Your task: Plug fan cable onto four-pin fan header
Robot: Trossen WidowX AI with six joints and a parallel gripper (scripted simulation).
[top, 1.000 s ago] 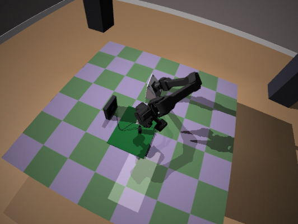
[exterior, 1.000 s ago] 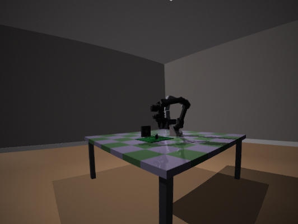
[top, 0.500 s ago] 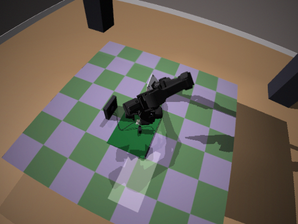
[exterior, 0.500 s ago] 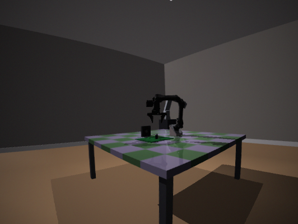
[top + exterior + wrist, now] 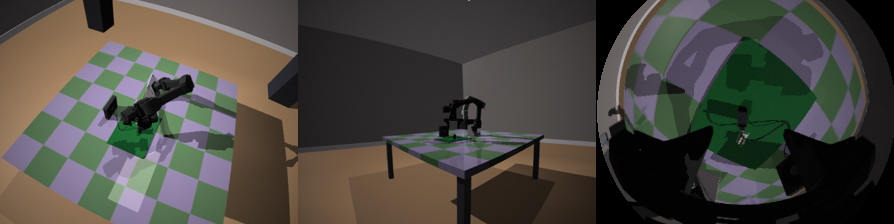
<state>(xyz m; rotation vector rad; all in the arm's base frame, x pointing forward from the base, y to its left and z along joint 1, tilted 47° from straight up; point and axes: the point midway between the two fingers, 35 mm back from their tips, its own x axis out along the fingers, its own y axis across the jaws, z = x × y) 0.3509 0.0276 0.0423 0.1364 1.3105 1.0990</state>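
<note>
The green board (image 5: 126, 137) (image 5: 442, 139) (image 5: 798, 97) lies flat. A small black block, apparently the cable's plug (image 5: 454, 136) (image 5: 742, 116), stands on it, with thin dark cable beside it. Just beside the block is a small pale part with pins, apparently the header (image 5: 742, 138); they look apart. The black fan (image 5: 110, 107) (image 5: 443, 131) (image 5: 792, 173) stands upright beside the board. My gripper (image 5: 454, 124) (image 5: 749, 131) is wide open and empty, pointing down above the board and clear of it. In the top view the arm hides the plug and header.
The thin cable (image 5: 766, 121) loops over the board towards the fan. The arm's pale base (image 5: 151, 87) (image 5: 472, 130) stands behind the board. The checkered table (image 5: 179, 179) (image 5: 463, 154) carries it all, with the arm's shadows across it.
</note>
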